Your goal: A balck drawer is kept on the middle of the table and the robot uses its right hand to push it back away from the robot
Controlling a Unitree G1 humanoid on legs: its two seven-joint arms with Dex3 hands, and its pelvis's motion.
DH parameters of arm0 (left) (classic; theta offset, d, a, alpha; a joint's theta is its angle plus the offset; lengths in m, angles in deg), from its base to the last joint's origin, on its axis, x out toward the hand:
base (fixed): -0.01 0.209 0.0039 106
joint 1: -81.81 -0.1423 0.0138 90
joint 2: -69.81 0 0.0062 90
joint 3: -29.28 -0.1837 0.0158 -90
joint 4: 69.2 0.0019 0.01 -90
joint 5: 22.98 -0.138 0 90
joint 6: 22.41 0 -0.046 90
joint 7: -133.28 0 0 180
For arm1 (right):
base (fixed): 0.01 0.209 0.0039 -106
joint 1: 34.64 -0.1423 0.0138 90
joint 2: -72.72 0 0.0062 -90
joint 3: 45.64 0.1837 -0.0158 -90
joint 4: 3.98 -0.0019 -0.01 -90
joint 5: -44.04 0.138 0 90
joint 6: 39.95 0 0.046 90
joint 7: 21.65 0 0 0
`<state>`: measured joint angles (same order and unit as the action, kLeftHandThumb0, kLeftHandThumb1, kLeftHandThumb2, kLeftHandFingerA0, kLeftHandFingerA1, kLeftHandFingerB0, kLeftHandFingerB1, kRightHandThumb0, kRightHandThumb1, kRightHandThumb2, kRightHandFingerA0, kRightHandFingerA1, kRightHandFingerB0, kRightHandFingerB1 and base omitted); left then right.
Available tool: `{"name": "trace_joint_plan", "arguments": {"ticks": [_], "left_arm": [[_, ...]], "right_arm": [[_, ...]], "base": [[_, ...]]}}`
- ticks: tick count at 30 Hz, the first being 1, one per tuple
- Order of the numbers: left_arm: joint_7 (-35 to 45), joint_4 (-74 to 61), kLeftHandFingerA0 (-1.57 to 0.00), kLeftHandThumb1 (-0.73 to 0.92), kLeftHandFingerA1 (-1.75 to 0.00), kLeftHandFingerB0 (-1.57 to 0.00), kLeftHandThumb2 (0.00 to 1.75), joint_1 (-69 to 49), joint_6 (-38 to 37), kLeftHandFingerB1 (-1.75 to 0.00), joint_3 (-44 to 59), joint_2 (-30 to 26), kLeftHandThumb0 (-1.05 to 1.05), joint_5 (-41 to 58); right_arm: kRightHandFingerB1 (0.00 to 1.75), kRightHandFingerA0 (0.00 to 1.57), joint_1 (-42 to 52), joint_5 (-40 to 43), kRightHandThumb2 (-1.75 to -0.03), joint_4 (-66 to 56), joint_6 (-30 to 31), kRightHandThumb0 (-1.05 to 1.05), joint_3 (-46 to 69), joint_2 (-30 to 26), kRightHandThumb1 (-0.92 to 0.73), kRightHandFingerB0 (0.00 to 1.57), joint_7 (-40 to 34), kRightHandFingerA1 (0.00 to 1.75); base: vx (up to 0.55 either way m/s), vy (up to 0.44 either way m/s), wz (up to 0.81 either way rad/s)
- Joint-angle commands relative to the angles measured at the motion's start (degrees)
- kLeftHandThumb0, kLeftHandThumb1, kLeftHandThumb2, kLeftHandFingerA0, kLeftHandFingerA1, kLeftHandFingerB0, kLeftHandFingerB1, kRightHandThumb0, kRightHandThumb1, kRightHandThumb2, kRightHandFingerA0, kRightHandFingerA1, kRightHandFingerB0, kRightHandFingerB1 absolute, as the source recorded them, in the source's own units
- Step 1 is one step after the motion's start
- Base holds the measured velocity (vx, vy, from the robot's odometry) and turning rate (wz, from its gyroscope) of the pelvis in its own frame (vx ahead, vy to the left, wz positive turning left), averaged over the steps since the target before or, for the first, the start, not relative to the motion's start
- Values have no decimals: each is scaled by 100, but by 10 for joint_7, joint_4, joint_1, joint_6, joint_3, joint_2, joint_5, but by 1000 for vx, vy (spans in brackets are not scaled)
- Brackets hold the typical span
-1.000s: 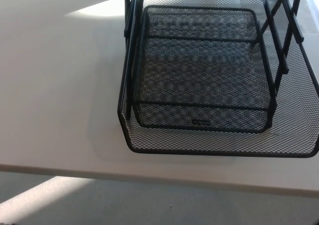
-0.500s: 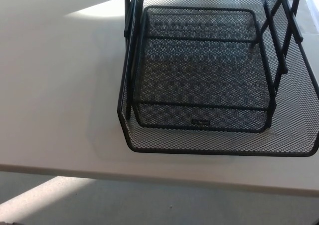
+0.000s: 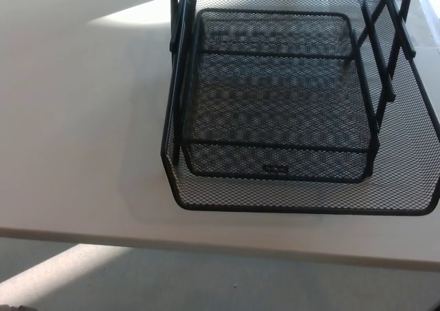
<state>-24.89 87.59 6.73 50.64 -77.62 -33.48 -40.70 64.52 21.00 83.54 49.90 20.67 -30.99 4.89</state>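
A black wire-mesh drawer unit (image 3: 289, 98) stands on the white table (image 3: 75, 118), right of the middle of the head view. Its lower mesh tray juts toward me, with the front rim (image 3: 302, 206) close to the table's near edge. An upper tray sits inside the frame, a small label at its front (image 3: 276, 168). Upright black bars run along both sides. The unit's right side and far end run out of the picture. Neither of my hands shows anywhere.
The table's near edge (image 3: 206, 242) crosses the bottom of the view, with grey floor (image 3: 227, 283) below it. A bright patch of sunlight lies on the table at the back left (image 3: 137, 12) and on the floor at lower left.
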Motion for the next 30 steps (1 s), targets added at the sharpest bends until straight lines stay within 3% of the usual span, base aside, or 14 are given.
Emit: {"name": "trace_joint_plan", "arguments": {"ticks": [1,5,11,12,13,14,21,30], "left_arm": [[11,4,-50,75,-38,-36,63,-2,-19,-33,4,-15,-55,-4],[13,5,-49,75,-39,-36,63,-3,-21,-33,5,-14,-55,-2],[10,8,-48,75,-38,-35,63,2,-16,-33,1,-12,-56,-7],[10,8,-47,62,-53,-30,90,1,-17,-46,2,-12,-61,-6],[9,8,-47,62,-53,-30,90,1,-18,-46,2,-12,-61,-6],[8,8,-50,75,-39,-35,63,0,-18,-33,2,-12,-56,-6],[10,6,-48,75,-38,-34,63,0,-17,-33,1,-12,-56,-7],[7,5,-49,75,-38,-35,63,-1,-18,-33,0,-12,-56,-8]], "right_arm": [[34,51,45,66,-64,-412,92,-52,10,-124,-77,34,202,41],[35,53,-12,121,-64,-436,107,-51,16,-138,-80,36,242,42],[35,54,-83,141,-64,-467,157,-50,18,-144,-79,37,275,42],[35,54,-95,143,-64,-470,162,-50,16,-144,-80,37,278,42],[35,54,-102,144,-64,-472,165,-50,14,-143,-80,37,280,42],[35,53,-117,146,-64,-474,172,-50,10,-142,-76,35,285,43],[34,54,-195,154,-64,-480,225,-50,-33,-132,-80,36,324,43],[34,57,-257,134,-64,-472,248,-49,-99,-122,-80,37,364,43]], "base": [[0,0,0],[0,0,0],[0,0,0],[0,0,0],[0,0,0],[0,0,0],[0,0,0],[0,0,0]]}}
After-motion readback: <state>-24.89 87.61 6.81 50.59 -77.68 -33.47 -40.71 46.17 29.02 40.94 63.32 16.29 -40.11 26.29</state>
